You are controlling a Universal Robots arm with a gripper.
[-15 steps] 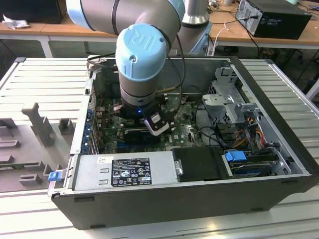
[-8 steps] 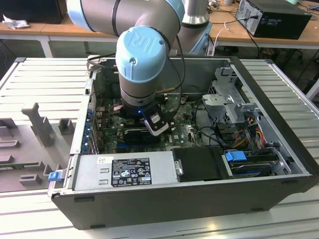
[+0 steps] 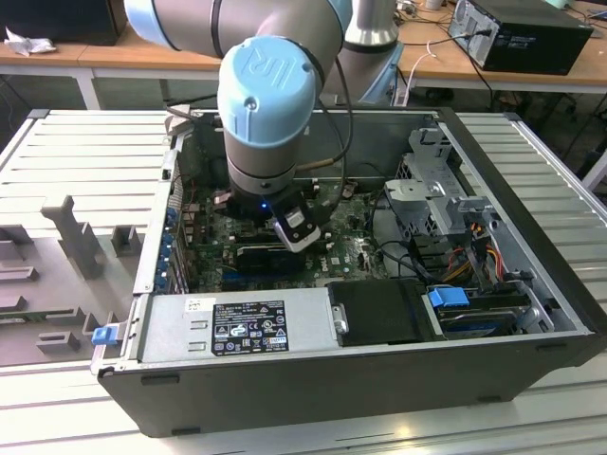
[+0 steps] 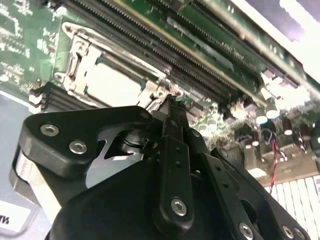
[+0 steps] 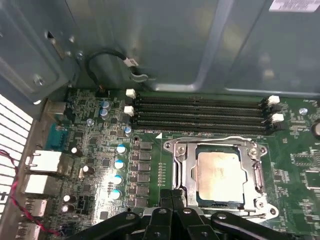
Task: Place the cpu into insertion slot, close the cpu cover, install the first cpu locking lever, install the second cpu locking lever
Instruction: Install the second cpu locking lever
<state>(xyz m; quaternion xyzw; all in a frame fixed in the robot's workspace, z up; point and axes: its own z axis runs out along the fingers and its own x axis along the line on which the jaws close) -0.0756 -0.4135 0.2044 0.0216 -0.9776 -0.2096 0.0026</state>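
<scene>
The claw (image 4: 170, 102) has its fingers pinched together with nothing between them, tips hovering right at the edge of the insertion slot (image 5: 220, 175) on the green motherboard (image 5: 150, 155). The cpu (image 5: 218, 169) already sits in the slot, pale face up, and the cpu cover (image 5: 182, 167) looks folded down flat around it, chip showing through the window. A thin wire lever (image 5: 235, 139) runs along the socket's side nearest the memory slots (image 5: 200, 112), which lie just beside the socket in four long black rows. A row of small capacitors (image 5: 119, 172) stands on the other side, with the rear port blocks (image 5: 42, 165) at the board's edge. In the exterior view the arm's wrist (image 3: 270, 104) hangs down into the open computer case (image 3: 531, 190), with the power supply (image 3: 237, 327) along the near wall, the drive cage (image 3: 432, 180) and loose cables (image 3: 474, 251) toward the exterior view's right. The case sits on a ribbed grey tabletop (image 3: 85, 161).
</scene>
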